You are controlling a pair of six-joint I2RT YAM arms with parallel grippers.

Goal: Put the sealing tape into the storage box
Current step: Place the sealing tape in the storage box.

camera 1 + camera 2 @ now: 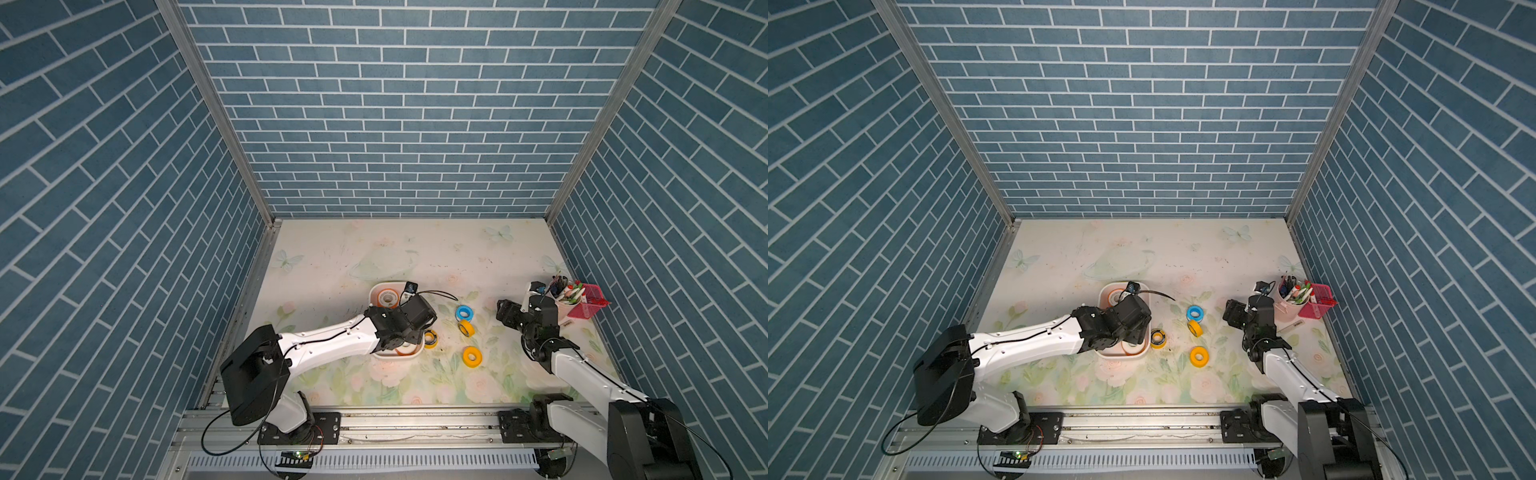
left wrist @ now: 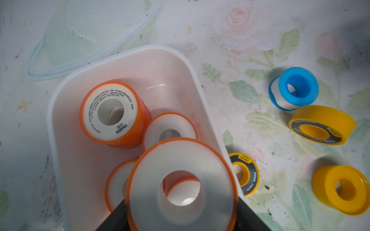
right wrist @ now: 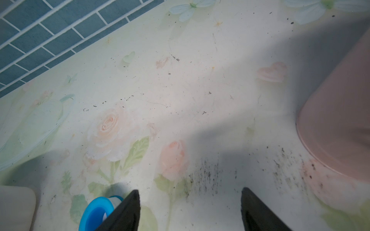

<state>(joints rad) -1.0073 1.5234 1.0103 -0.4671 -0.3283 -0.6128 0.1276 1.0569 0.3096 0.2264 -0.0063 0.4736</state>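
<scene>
Placing step is being carried out, by the look of it. An orange roll point(image 2: 180, 160) is being clamped across its width by the left gripper point(image 2: 180, 206) at the lower centre of the left wrist view. It is being held above the storage box point(image 2: 128, 53). At least four more orange ones are lying inside, a labelled roll point(image 2: 110, 112) at centre left among them.

Four are being left on the table point(image 1: 374, 257), right of the box:
- blue roll point(image 2: 296, 88)
- black-labelled yellow roll point(image 2: 318, 126)
- plain yellow roll point(image 2: 340, 188)
- small yellow-black roll point(image 2: 245, 174)

The right gripper point(image 3: 190, 208) is being held spread and empty, at the bottom of its wrist view, pen cup point(image 3: 340, 120) at the right edge.

Next move, as judged: a descent onto the rolls already in the box is being called for, then a release.
</scene>
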